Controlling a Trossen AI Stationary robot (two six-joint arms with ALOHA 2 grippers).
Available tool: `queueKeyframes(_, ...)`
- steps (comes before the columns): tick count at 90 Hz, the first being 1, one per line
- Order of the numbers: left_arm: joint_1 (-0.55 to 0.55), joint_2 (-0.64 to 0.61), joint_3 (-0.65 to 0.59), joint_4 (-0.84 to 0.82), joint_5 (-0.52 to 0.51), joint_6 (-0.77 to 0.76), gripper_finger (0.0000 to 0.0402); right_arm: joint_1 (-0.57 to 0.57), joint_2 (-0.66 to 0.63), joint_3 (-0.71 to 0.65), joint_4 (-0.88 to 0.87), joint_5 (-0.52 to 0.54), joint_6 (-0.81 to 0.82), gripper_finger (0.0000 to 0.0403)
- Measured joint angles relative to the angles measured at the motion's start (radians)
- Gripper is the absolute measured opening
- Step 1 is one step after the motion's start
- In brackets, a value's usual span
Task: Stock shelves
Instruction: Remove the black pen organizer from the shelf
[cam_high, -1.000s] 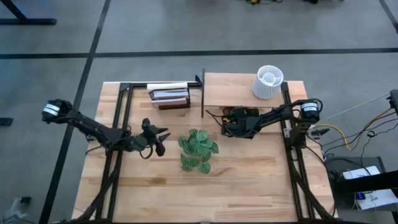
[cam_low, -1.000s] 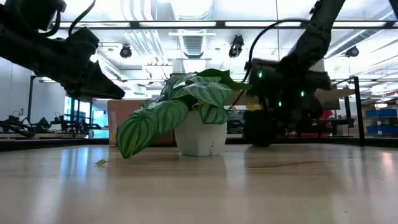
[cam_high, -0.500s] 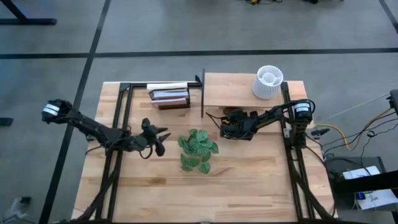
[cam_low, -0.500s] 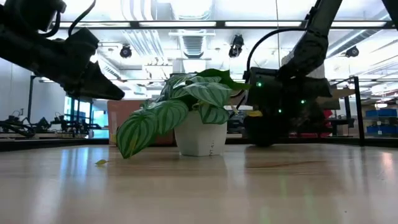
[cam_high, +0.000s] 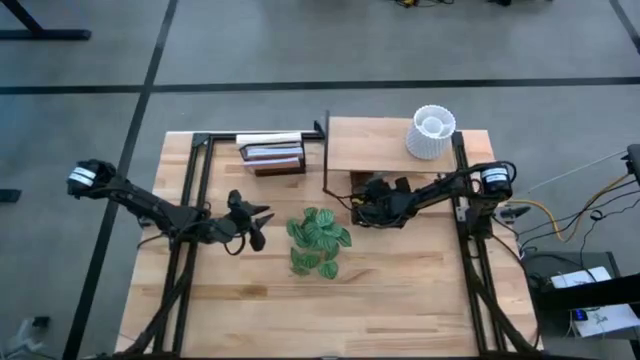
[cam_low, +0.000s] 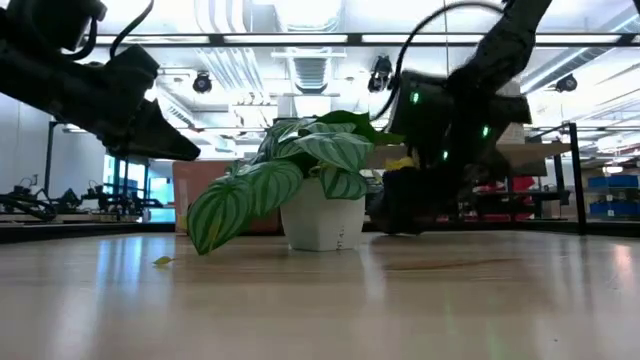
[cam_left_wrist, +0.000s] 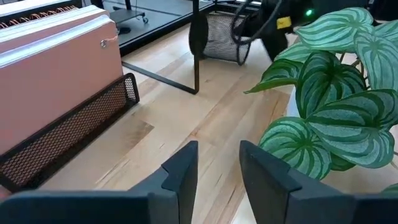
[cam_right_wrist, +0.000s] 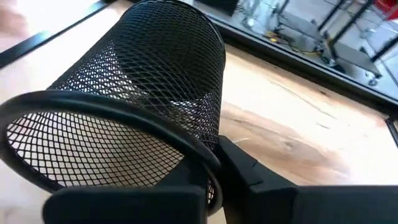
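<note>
One shelf unit, the shelves (cam_high: 375, 145), stands at the table's (cam_high: 400, 300) far right. Potted plant (cam_high: 318, 240) sits mid-table. Right gripper (cam_high: 362, 205), beside the shelves' front edge, grasps a black mesh cup (cam_right_wrist: 134, 106) by its rim. Left gripper (cam_high: 255, 228) hovers beside the plant, fingers parted.

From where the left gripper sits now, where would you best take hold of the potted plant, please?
Probably the white pot's wall, coming in level from the open left gripper's side, low under the leaves. From above they cover the pot, so a top grasp would likely crush them. The right gripper holds a mesh cup's rim at the shelf's front edge.
</note>
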Motion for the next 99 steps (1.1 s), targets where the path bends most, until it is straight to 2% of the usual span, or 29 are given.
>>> queueKeyframes(16, 0.0, 0.0, 0.0, -0.004, 0.0, -0.009, 0.0116, 0.015, -0.057, 0.04, -0.167, -0.129, -0.003, 0.0)
queueKeyframes(36, 0.0, 0.008, 0.0, -0.004, 0.0, -0.015, 0.0123, 0.076, -0.107, 0.165, -0.464, -0.247, -0.033, 0.0)
queueKeyframes(54, 0.0, 0.035, 0.0, 0.005, 0.0, -0.016, 0.0118, 0.111, -0.121, 0.334, -0.702, -0.42, -0.165, 0.0)
queueKeyframes(66, 0.0, 0.054, 0.0, 0.009, 0.001, -0.023, 0.0109, 0.122, -0.121, 0.404, -0.807, -0.482, -0.293, 0.0)
queueKeyframes(81, 0.0, 0.061, 0.0, 0.008, 0.001, -0.023, 0.0101, 0.124, -0.121, 0.432, -0.921, -0.536, -0.398, 0.0)
queueKeyframes(99, 0.0, 0.061, 0.0, 0.009, 0.001, -0.023, 0.0106, 0.127, -0.121, 0.422, -1.084, -0.694, -0.453, 0.0)
